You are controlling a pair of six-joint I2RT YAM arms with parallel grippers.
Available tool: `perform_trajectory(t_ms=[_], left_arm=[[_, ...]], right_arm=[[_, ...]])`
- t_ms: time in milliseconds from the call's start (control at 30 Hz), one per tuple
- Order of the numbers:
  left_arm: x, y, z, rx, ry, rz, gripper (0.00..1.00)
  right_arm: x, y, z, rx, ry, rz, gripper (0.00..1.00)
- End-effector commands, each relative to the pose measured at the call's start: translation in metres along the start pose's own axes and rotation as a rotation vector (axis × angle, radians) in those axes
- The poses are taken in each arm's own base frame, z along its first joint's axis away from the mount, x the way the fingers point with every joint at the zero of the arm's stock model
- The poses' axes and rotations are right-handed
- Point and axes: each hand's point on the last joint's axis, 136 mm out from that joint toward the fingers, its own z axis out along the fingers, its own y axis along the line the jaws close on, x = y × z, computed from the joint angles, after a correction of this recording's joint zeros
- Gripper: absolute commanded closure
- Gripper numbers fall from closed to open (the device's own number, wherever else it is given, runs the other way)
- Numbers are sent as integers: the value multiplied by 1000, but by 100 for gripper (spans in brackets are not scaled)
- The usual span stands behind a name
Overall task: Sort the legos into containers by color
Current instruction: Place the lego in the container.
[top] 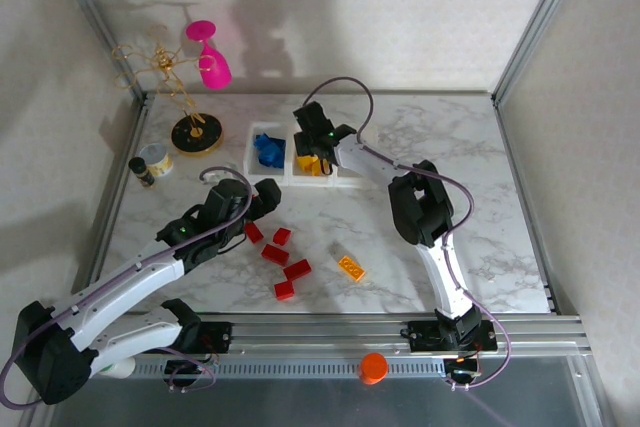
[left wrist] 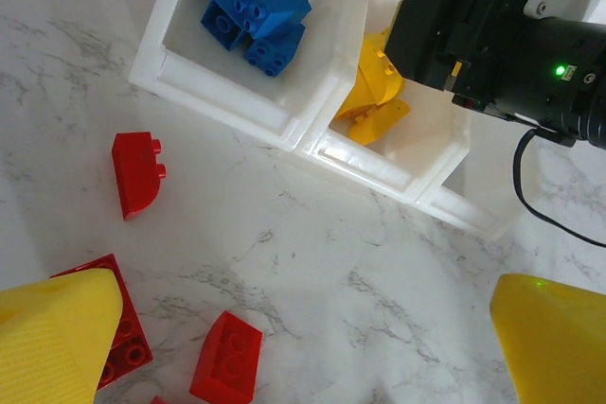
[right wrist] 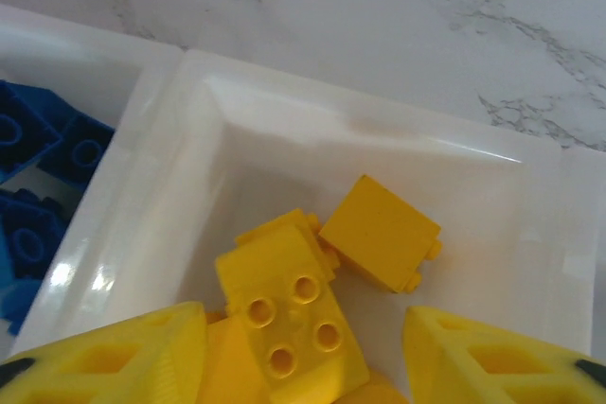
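Yellow legos [right wrist: 284, 319] lie loose in mid bin [right wrist: 218, 92] under right hand [right wrist: 303, 357], fingers spread, nothing pinched. Blues [left wrist: 256, 11] done, next bin over. To go: five reds [top: 285, 257] by spread, empty left hand [left wrist: 303, 347], plus orange oblong [top: 351, 266] to its right on marble tabletop [top: 470, 197]. Glossy studded plastic; bins translucent white.

Bins [left wrist: 227, 101] behind, loose legos [top: 275, 254] in front.
The bins stood in a row at the rear of the table [top: 480, 207]. Legos lay in the left and middle ones, more lay before them, and a stand [top: 196, 133] stood left.
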Motion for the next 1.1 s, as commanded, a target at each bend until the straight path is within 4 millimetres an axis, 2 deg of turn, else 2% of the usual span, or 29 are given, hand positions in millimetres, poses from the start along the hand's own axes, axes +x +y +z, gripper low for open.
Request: perform_trajectory(t_ms=[0,100,167,300,433,500,767,933,1067], left_arm=[[-5,-13,-5,47,-2,20,0],[0,-14,-8,66,23,27,0],[6,-17,-11,103,47,30,0],[15,-12,-17,126,61,37,0],[25,-7,-20,137,88,43,0],[30,-8,-21,161,97,40,0],[60,-2,-23,167,152,23,0],[76,-6,-28,192,174,14,0],[86,-2,-28,180,190,-1,0]], right_arm=[[-25,8,-50,-77,-55,15,41],[-12,11,-78,-142,-61,24,39],[4,8,-95,-152,-47,15,37],[51,-4,-128,-147,-3,2,34],[103,-19,-147,-101,102,5,32],[127,-21,-158,-85,134,-9,30],[227,-16,-189,-53,316,-42,25],[266,-10,-202,-39,372,-58,22],[298,-2,-206,-65,431,-66,19]])
